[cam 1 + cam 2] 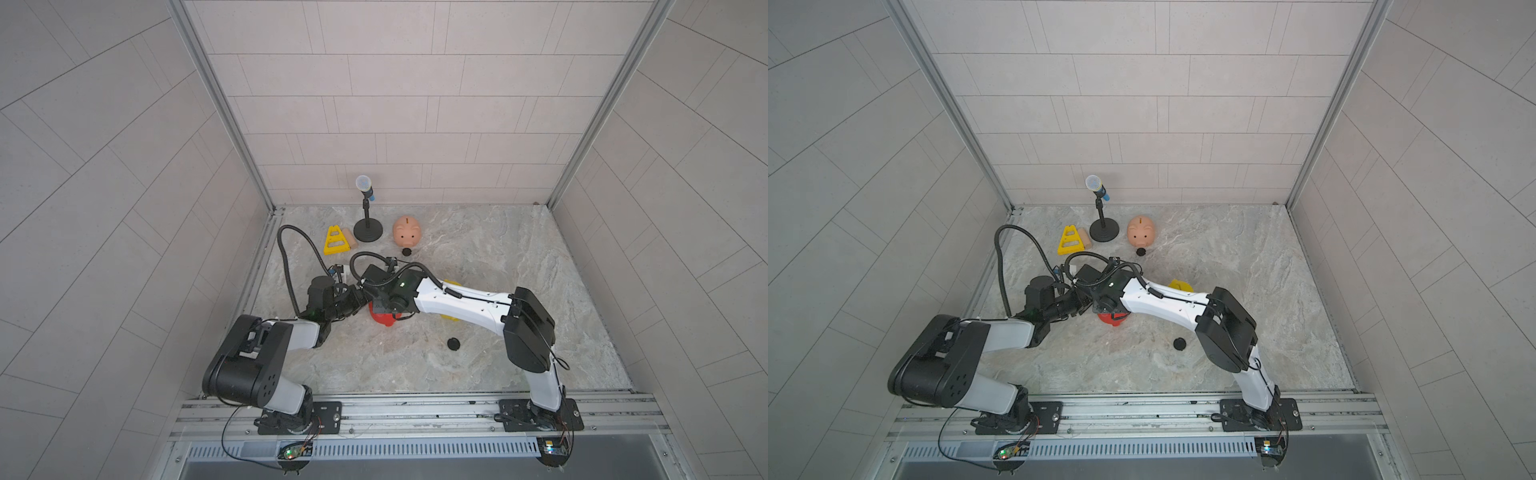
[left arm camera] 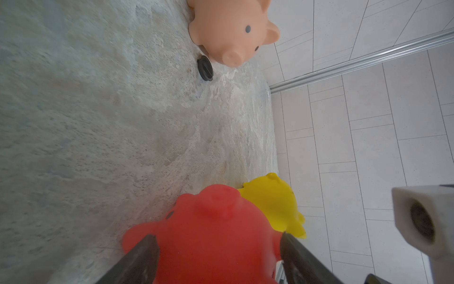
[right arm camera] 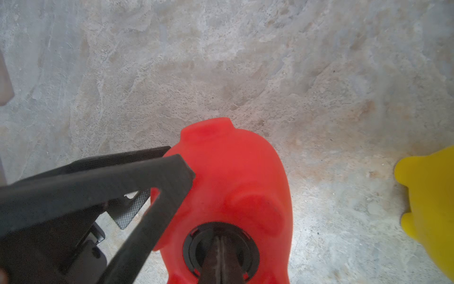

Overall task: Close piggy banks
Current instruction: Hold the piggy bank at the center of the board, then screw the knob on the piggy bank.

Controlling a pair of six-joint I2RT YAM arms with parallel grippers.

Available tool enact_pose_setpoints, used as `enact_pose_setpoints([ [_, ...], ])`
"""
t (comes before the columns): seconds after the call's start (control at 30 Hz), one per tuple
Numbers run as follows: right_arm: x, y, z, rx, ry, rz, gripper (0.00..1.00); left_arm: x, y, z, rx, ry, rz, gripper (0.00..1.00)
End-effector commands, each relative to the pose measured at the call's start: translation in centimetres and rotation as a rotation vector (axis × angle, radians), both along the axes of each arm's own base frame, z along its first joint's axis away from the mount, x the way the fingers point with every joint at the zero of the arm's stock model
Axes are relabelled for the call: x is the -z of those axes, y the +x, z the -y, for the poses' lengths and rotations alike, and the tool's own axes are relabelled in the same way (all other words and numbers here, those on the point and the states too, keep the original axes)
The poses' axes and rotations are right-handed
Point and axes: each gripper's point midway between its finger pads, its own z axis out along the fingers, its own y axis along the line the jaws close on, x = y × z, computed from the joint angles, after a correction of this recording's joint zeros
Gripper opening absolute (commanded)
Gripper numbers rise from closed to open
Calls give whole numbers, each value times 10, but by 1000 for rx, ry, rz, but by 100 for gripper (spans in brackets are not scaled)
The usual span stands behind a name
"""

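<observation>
Plug [image 3: 194,248] (black, round) sits in the belly hole of the red pig [image 3: 233,177]. That pig lies belly-up on the marble table [image 1: 519,291], at frame centre in both top views, mostly hidden under the two wrists. Right gripper [image 3: 219,246] is clenched, tips pressed together down in the plug's recess; can't tell whether they pinch anything there. Left gripper [image 2: 217,237] has its fingers spread wide, one on each flank of the red pig, but I can't tell if they press it or merely stand beside it.

Yellow pig [image 2: 272,204] lies just beside the red one, largely covered by the right forearm in the top views; its belly hole is out of sight. Peach pig [image 1: 407,232] stands upright at upper centre, slot on top, w/ a loose plug [image 1: 407,251] just in front of its snout. Second loose plug [image 1: 453,343] lies to the lower right of the red pig, apart from it.

Upper left of centre: mic stand [image 1: 368,232], yellow triangular frame [image 1: 336,240] and a small tan block [image 1: 349,240] just beside the frame.
</observation>
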Motion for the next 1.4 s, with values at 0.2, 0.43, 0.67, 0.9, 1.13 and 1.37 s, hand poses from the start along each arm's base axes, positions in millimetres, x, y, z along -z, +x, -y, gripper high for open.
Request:
enact_pose_setpoints([
  [0.2,56,-13,13,16,-74,-124,0,5,-37,23,156,-11,-61,85],
  [0.43,57,-13,15,23,-75,-127,0,13,-41,23,157,4,-76,83],
  [0.67,57,-13,16,42,-69,-133,0,19,-42,21,154,25,-92,81],
  [0.9,59,-14,18,131,-44,-171,0,25,-40,21,150,30,-107,80],
  [1.13,62,-20,18,253,2,-227,5,29,-40,22,151,33,-120,80],
  [1.37,51,-13,14,316,59,-246,6,28,-40,23,152,18,-117,80],
])
